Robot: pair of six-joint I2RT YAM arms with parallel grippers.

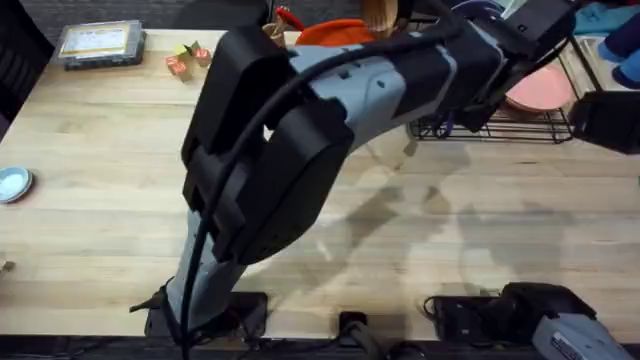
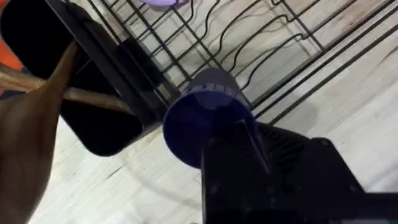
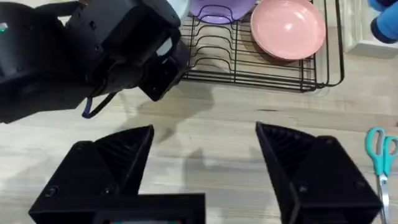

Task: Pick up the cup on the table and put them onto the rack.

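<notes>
Reaching across the table (image 1: pixel 100 150), the left arm carries the cup (image 2: pixel 208 118), a dark navy tumbler, at the near edge of the black wire rack (image 2: pixel 249 37). In the left wrist view the left gripper (image 2: pixel 249 155) is closed on the cup's wall, its black finger against the side, and the cup hangs over the rack's outer rail. The cup looks rigid and light, probably plastic, so it should tolerate a firm squeeze; its smooth, slightly tapered wall could slip, so a hold across the middle of the body seems safest.

Inside the rack stand a pink plate (image 3: pixel 287 28) and a purple bowl (image 3: pixel 214 9), well apart from the cup. A black holder (image 2: pixel 68 81) with wooden utensils (image 2: pixel 28 124) sits just beside the rack's corner and crowds the approach. The rack's upright wires could also catch the cup's rim.

The right gripper (image 3: pixel 205 155) hovers above bare wood, jaws spread wide and holding nothing. Teal scissors (image 3: pixel 379 149) lie near it
</notes>
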